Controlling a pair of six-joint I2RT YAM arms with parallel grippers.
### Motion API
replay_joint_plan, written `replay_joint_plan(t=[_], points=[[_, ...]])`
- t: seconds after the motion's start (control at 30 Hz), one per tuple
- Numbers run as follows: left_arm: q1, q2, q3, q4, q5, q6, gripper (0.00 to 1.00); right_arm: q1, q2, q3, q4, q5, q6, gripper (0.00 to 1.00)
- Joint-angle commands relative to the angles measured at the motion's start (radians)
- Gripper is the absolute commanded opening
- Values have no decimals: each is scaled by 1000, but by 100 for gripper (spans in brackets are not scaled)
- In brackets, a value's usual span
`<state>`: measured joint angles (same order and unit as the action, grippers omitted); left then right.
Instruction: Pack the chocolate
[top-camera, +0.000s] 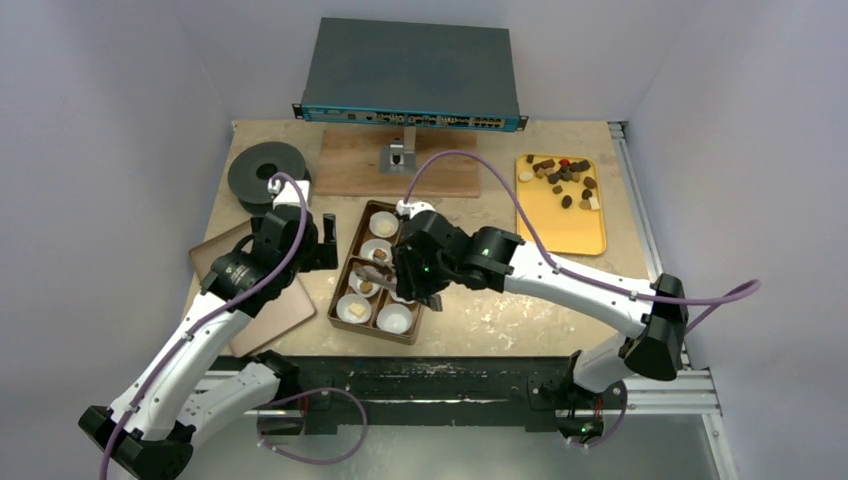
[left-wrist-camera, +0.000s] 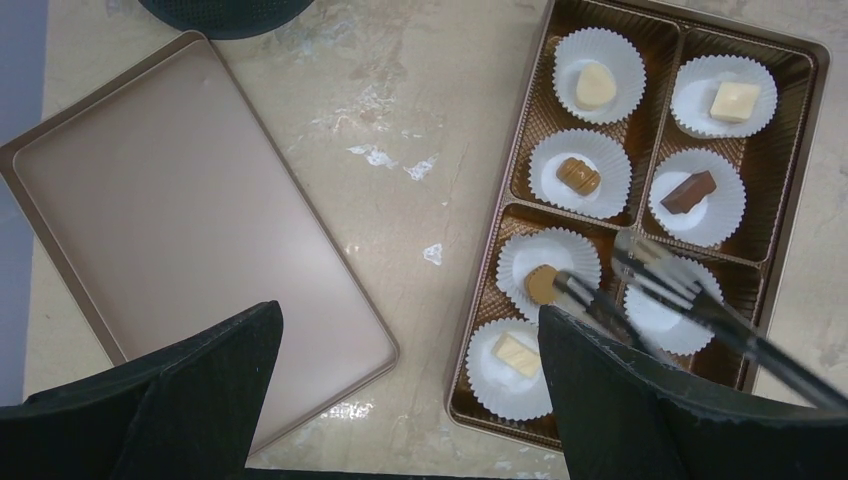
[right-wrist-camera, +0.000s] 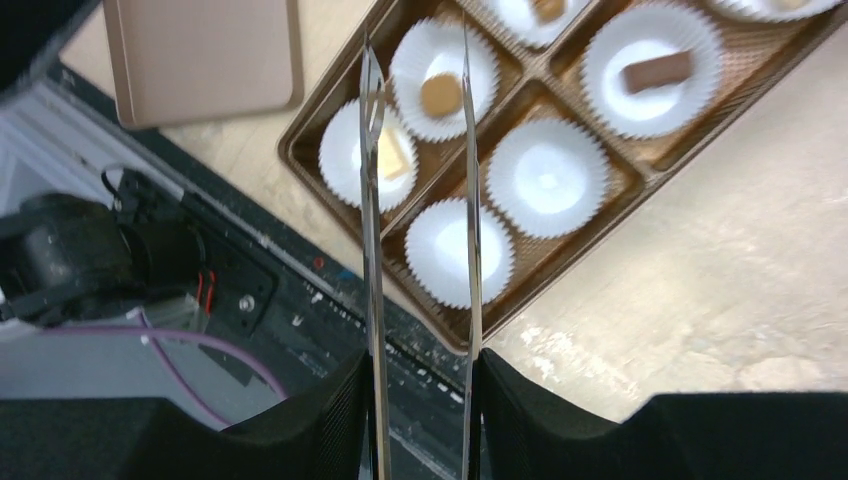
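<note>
The brown box (top-camera: 342, 285) holds white paper cups. In the left wrist view, several cups hold chocolate: cream pieces (left-wrist-camera: 596, 86), a tan ridged piece (left-wrist-camera: 579, 174), a brown bar (left-wrist-camera: 688, 192), a round tan piece (left-wrist-camera: 541, 284). More chocolate (top-camera: 563, 175) lies on the yellow tray (top-camera: 572, 232). My right gripper (right-wrist-camera: 420, 395) is shut on metal tweezers (right-wrist-camera: 371, 200). Their tips are spread apart and empty over the box (right-wrist-camera: 300, 150), on either side of the round tan piece (right-wrist-camera: 440, 95). Two cups (right-wrist-camera: 548, 178) nearby are empty. My left gripper (left-wrist-camera: 410, 400) is open and empty, above the table left of the box (left-wrist-camera: 530, 215).
A flat tan lid (left-wrist-camera: 180, 210) lies left of the box. A black tape roll (top-camera: 265, 175), a wooden board (top-camera: 350, 160) and a grey network switch (top-camera: 410, 75) stand at the back. A black rail (top-camera: 450, 380) runs along the near edge.
</note>
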<state>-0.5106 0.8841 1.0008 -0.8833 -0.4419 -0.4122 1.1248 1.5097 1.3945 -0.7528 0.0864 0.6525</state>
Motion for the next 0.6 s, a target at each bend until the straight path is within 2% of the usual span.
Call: replay_joint_plan(t=[0.0, 0.3, 0.57], points=[[9, -18, -5, 32, -14, -20, 100, -101, -88, -6, -7, 39, -19, 45], [9, -8, -6, 40, 18, -18, 100, -405, -219, -76, -32, 100, -66, 46], [10, -6, -6, 43, 40, -14, 100, -650, -232, -116, -31, 128, -128, 46]])
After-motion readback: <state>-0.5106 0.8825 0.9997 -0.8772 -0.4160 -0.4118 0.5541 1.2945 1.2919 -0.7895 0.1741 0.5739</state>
